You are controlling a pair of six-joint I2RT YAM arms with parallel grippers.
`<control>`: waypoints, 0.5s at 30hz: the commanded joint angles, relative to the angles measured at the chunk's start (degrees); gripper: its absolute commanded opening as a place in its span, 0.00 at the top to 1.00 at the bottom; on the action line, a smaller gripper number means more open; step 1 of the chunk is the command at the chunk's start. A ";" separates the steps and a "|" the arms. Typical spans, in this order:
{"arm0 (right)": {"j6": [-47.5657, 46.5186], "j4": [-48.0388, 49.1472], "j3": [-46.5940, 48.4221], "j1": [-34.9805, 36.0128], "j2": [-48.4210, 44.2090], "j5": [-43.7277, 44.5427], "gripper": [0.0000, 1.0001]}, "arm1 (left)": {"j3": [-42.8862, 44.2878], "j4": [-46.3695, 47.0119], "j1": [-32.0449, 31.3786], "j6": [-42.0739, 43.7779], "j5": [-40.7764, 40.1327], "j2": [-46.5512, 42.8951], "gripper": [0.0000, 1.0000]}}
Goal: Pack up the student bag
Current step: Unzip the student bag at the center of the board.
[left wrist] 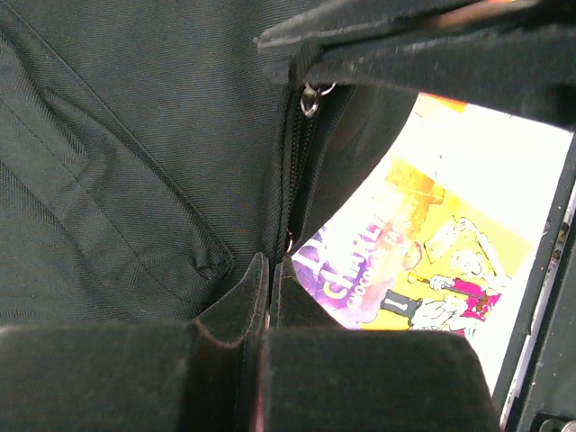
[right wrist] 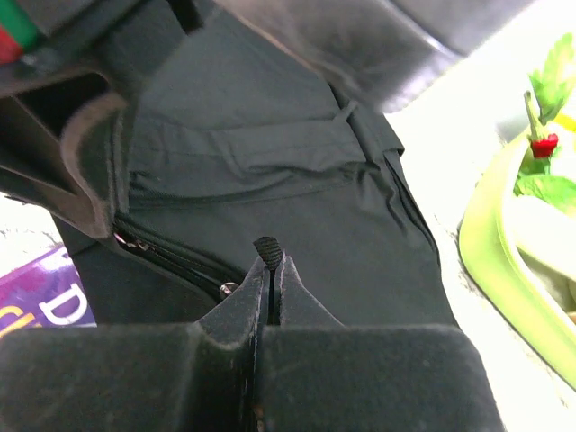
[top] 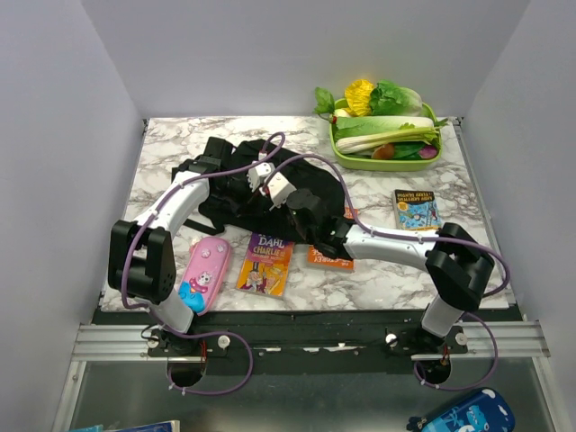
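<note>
Top external view, from the left: a pink pencil case (top: pixel 205 274) lies at the near edge of the marble surface (top: pixel 378 193), just beside a Dahl book (top: pixel 265 263). Behind them, left of centre, the student bag (top: pixel 236 184) lies slumped, with both arms reaching onto it. The left claw (left wrist: pixel 270 268) is clenched on the bag's edge at the foot of its zipper (left wrist: pixel 290 171), and the Dahl book shows past that edge. The right claw (right wrist: pixel 270 258) is clenched on a small black zip pull (right wrist: pixel 268 245). Right of the Dahl book, an orange book (top: pixel 328 259) sits partly under the right arm. Further right lies a blue book (top: pixel 416 209). A green tray (top: pixel 387 166) of vegetables stands at the far right corner.
</note>
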 commanded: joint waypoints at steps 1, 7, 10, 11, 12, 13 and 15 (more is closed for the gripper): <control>3.67 -6.84 0.43 -1.78 -2.96 7.93 0.99 | -1.56 -0.76 0.64 1.11 -3.39 -2.70 1.00; 7.54 -9.48 -2.29 -2.13 -6.22 6.61 0.99 | -1.38 2.15 3.88 0.06 -4.10 -2.61 1.00; 7.63 -10.45 -3.88 -2.13 -7.36 6.52 0.99 | -0.59 3.03 6.95 0.58 -4.28 -2.17 1.00; 7.63 -10.80 -4.40 -2.13 -7.62 6.44 0.99 | -0.07 3.20 7.75 0.84 -4.37 -2.00 1.00; 7.71 -11.23 -4.76 -2.13 -7.80 6.17 0.99 | 0.37 2.94 8.54 1.72 -4.45 -1.39 1.00; 7.72 -11.33 -5.02 -2.13 -8.06 6.17 0.99 | 0.81 2.50 9.07 2.16 -4.45 -0.95 1.00; 8.15 -11.41 -5.63 -2.13 -8.15 5.99 0.99 | 1.87 1.54 10.31 2.87 -4.54 -0.24 1.00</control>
